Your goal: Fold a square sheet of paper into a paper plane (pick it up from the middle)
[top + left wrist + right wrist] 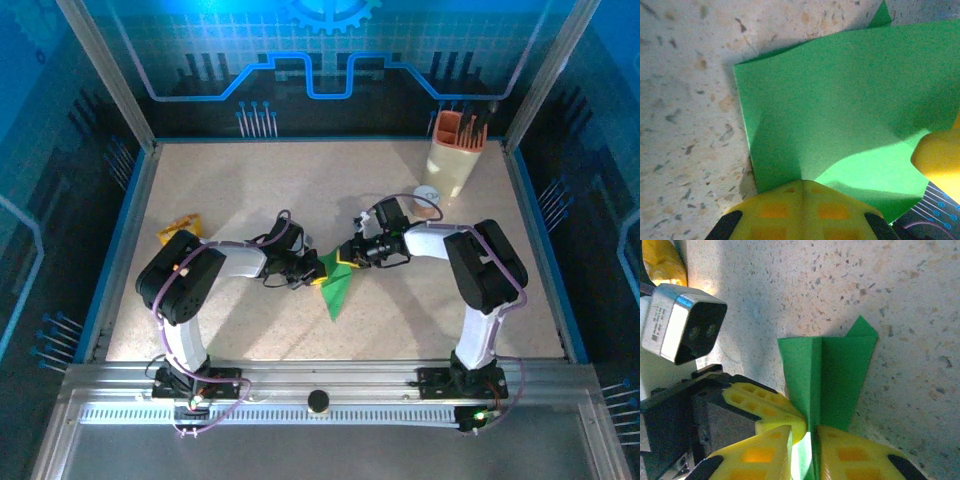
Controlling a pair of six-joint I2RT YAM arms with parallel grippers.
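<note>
from above we count one paper plane (335, 287) mid-table, two grippers meeting at it, one snack packet (180, 230) far to its left. at the left wrist, left gripper (802, 200) jaws pressed together on the paper's edge. at the right wrist, right gripper (812, 450) jaws closing around its centre crease.

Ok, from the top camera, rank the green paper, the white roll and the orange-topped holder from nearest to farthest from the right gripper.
1. Green paper, at the right gripper, table centre.
2. White roll, back right.
3. Holder, back-right corner.
</note>
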